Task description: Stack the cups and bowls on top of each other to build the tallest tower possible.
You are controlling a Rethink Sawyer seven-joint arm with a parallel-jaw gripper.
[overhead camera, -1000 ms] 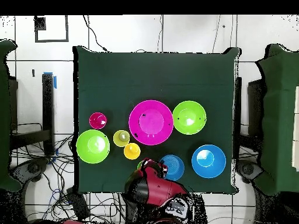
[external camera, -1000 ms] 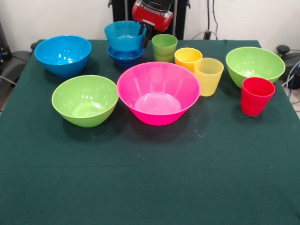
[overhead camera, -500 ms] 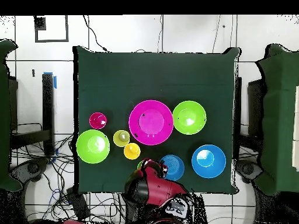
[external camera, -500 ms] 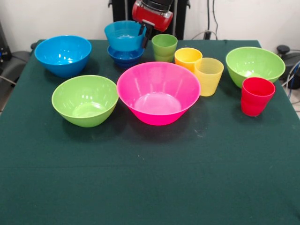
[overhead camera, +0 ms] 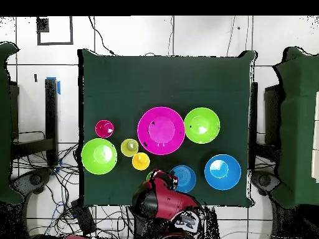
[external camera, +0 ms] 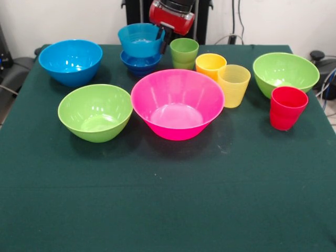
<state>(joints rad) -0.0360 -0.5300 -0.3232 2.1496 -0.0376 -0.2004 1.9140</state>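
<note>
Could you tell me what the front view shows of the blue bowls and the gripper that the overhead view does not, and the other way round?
Only the front view shows that the light blue bowl is held just above the dark blue bowl, and that the gripper is at the upper bowl's rim beside the green cup. Only the overhead view shows the whole table outline, with the arm covering most of the green cup. Both show the pink bowl central, between the two lime green bowls.

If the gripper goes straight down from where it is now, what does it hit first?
Probably the dark blue bowl, which is under the light blue bowl; the gripper is holding the upper bowl by its rim, though depth is unclear.
</note>
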